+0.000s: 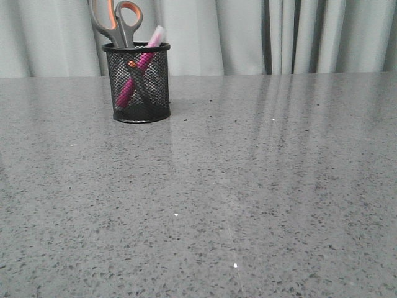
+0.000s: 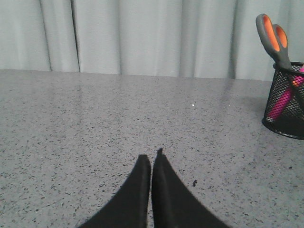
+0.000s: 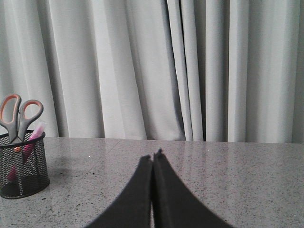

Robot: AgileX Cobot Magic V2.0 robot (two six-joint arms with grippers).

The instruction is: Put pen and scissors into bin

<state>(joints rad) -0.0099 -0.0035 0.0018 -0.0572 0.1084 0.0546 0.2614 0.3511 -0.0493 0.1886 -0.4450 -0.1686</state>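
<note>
Front view: you see the bin standing far left on the grey table, with the scissors loops-up and the pen leaning inside it.
Left wrist view: your left gripper is pressed closed and empty, low over the table; the bin sits well apart from it.
Right wrist view: your right gripper is closed on nothing; the bin and scissors stand well apart.
</note>
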